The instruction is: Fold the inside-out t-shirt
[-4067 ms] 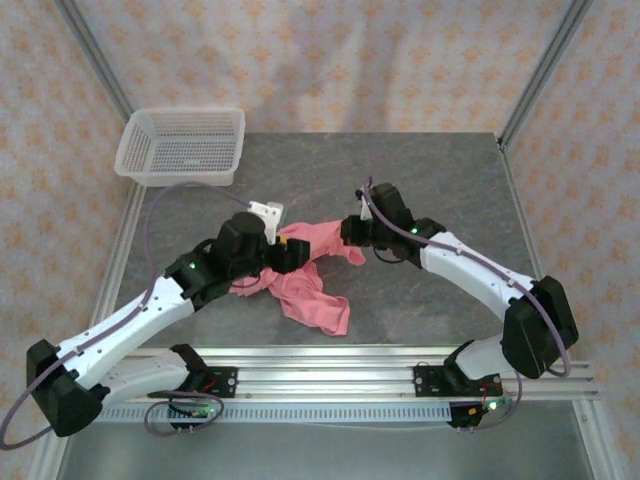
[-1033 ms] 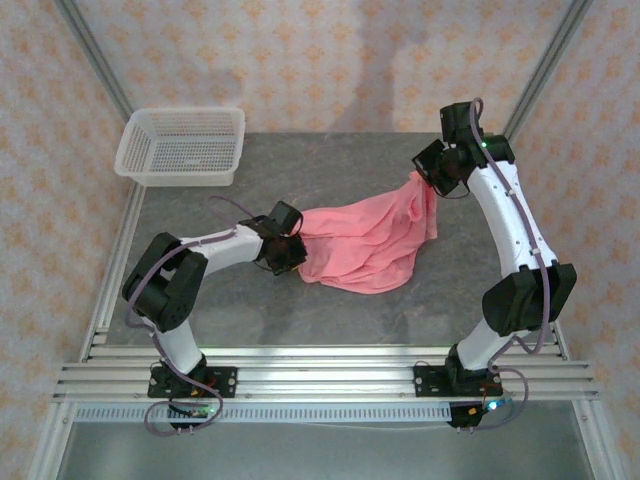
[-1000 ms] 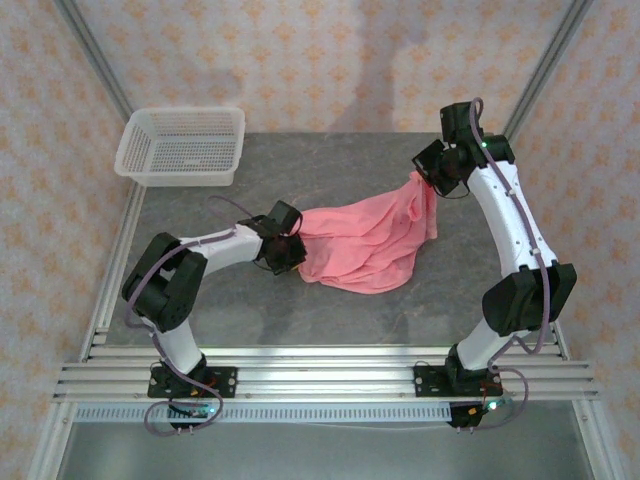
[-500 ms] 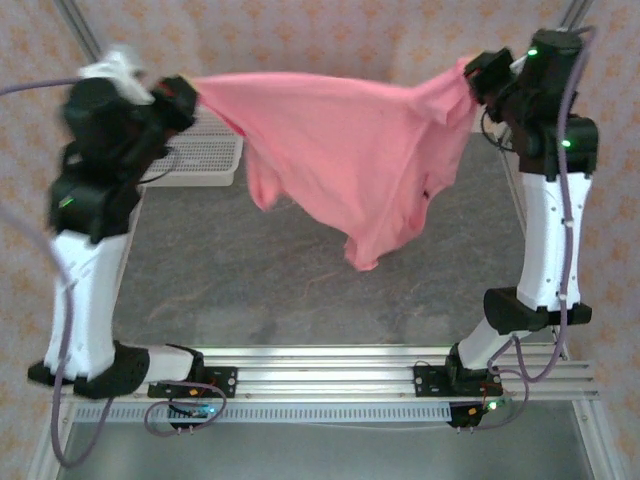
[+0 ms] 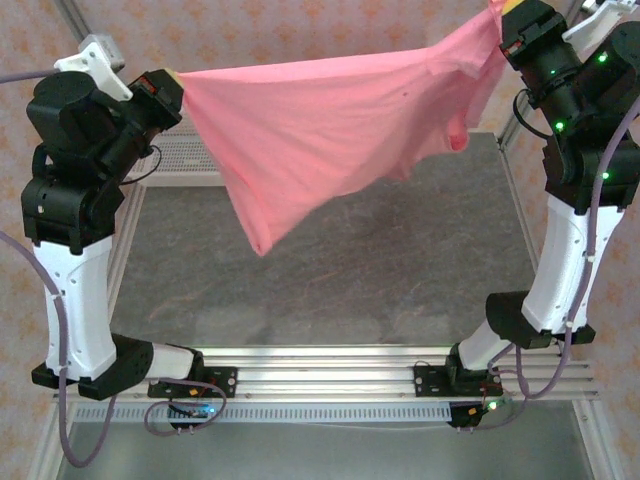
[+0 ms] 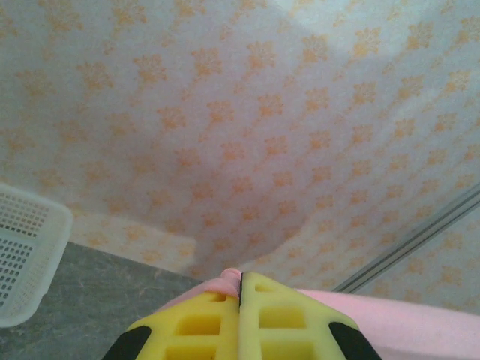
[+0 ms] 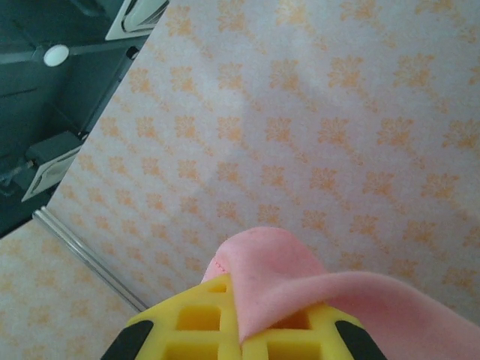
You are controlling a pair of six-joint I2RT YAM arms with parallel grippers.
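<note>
The pink t-shirt (image 5: 330, 120) is hanging stretched out in the air over the table's (image 5: 400, 270) far edge. The left gripper (image 5: 172, 85) is pinching one end and the right gripper (image 5: 508, 22) the other, fingers squeezed tight on cloth.

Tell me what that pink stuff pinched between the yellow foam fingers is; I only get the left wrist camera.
Observer: It's a plain salmon-pink cotton t-shirt; the top camera shows it spread in the air between both arms.
Operator: So who holds the other end?
Observer: The right gripper, raised high at the far right, pinches the opposite edge; its wrist camera shows a pink fold draped over its yellow fingers.
Operator: Does it touch the table?
Observer: It looks not; from above, its lowest corner hangs over the grey table, nearer the left gripper.
</note>
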